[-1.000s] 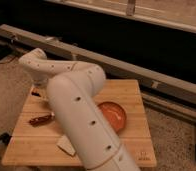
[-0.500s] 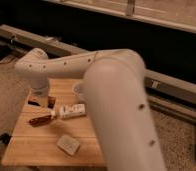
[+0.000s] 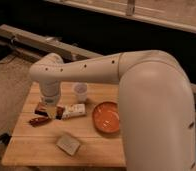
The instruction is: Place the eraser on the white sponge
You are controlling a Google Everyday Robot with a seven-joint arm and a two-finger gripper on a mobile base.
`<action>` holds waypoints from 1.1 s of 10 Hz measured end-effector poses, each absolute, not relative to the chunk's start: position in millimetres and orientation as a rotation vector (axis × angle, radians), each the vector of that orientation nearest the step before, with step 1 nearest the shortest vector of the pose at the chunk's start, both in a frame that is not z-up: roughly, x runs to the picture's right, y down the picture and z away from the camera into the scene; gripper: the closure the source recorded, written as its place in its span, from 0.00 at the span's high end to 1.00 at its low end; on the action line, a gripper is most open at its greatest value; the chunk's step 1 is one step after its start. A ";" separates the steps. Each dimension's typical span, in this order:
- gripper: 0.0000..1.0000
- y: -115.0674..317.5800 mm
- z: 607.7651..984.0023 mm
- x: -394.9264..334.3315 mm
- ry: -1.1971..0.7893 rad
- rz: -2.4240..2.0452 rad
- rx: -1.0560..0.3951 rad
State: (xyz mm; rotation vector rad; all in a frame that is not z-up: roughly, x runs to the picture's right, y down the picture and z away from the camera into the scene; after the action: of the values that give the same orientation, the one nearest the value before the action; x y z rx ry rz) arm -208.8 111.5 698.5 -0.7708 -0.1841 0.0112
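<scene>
Far left of wooden table (image 3: 21,150): eraser (image 3: 41,107), long axis roughly left to right, not yet on the pad. Just right of it, touching or nearly so: gripper (image 3: 53,112), raised; open or clamped, cannot tell. Nearer and rightward of both: white sponge (image 3: 68,144), lying bare.
</scene>
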 end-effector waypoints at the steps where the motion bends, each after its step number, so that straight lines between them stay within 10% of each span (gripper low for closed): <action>1: 0.09 112.0 698.0 -208.4 -0.188 0.013 -0.774; 11: 0.09 153.8 726.1 -220.1 -0.159 -0.018 -0.812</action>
State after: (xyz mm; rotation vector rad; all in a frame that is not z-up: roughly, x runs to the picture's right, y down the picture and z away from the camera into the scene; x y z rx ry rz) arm -220.1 153.8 726.1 -0.8119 -0.1592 -0.0177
